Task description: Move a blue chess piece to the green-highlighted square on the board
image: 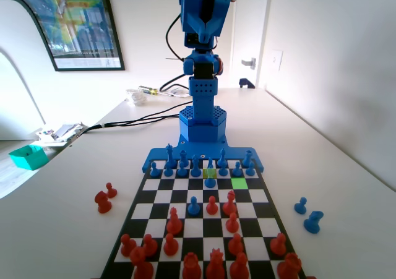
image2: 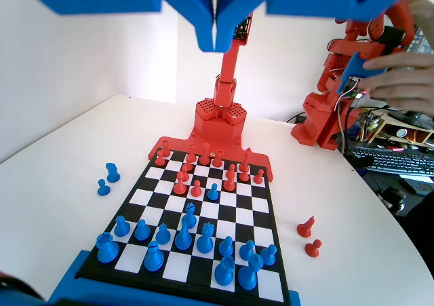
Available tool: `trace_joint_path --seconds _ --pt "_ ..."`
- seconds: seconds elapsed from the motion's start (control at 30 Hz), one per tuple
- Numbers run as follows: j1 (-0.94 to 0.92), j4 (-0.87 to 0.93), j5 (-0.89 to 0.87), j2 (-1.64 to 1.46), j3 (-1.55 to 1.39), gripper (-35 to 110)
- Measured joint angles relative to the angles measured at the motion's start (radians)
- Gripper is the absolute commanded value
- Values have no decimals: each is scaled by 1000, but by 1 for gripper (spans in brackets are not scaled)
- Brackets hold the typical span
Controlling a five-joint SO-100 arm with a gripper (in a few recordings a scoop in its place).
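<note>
Jaws of the gripper hang high over the board, pressed together with only a thin seam between them and nothing held. In the fixed view the blue arm stands upright at the far end of the board, folded well above the pieces.

In the fixed view, the green-highlighted square lies in the second row from the arm's end, toward the board's right edge, and it is bare. Two squares to its left, one square apart, sits a paler yellow-green square, with a blue chess piece standing at its near edge. More blue pieces line the far row behind it. A lone blue pawn stands nearer mid-board among the red pieces that crowd the near rows.

Off the board, two blue pieces rest on the bench near its right edge, and two red ones rest toward its left edge.
</note>
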State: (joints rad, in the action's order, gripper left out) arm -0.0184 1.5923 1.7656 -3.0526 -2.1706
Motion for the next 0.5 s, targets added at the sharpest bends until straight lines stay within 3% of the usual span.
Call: trace_joint_path --seconds 0.5 --pt "0 0 0 0 0 6"
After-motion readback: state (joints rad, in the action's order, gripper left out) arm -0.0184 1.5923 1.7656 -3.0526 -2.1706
